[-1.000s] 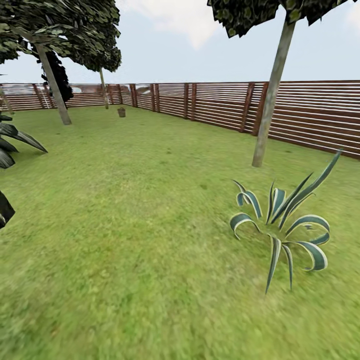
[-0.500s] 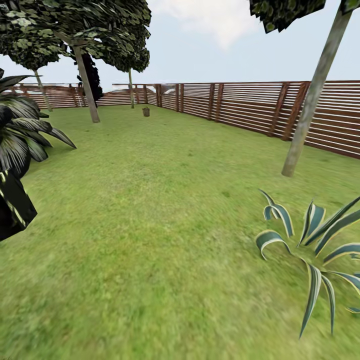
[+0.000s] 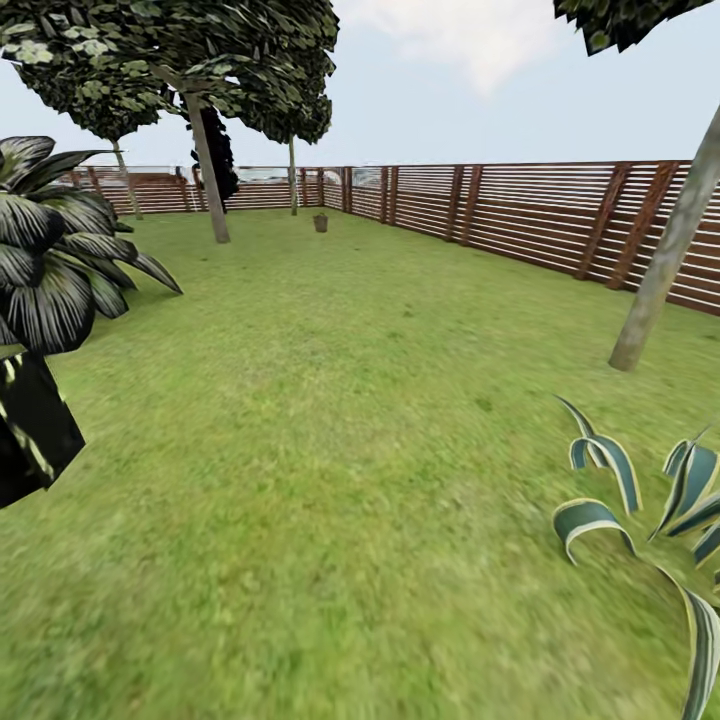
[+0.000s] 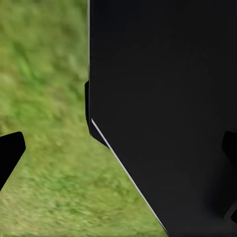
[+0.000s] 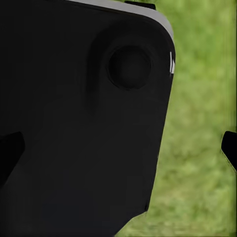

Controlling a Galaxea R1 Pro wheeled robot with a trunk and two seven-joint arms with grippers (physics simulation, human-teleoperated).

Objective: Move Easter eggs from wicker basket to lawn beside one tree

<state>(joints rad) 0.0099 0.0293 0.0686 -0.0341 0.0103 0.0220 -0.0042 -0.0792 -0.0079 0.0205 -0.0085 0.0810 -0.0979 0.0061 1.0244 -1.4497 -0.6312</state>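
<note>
Far across the lawn (image 3: 330, 420), close to the slatted fence (image 3: 520, 215) at the back of the garden, stands a small brown shape that is probably the wicker basket (image 3: 320, 222); at this range it is too small to make out any weave, and no eggs can be told inside it. To its left rises a pale-trunked tree (image 3: 208, 170) under a dark canopy, with a thinner trunk (image 3: 292, 175) near the basket and the fence. Another pale trunk (image 3: 665, 255) leans up at the right edge of the head view, well apart from the basket. Nearer the robot, a striped spiky plant (image 3: 640, 510) sits low on the right and a dark broad-leaved plant (image 3: 50, 260) crowds the left.

The step in hand looks like the drive toward the basket. To do it well, keep the basket centred in the head view, steer down the open grass between the two plants, and stop short enough that both arms can reach over the rim. The tree left of the basket seems the handiest drop spot.

Each wrist view looks down at grass past a black body panel, with dark fingertips at the edges; I cannot tell whether either gripper is open or closed.
</note>
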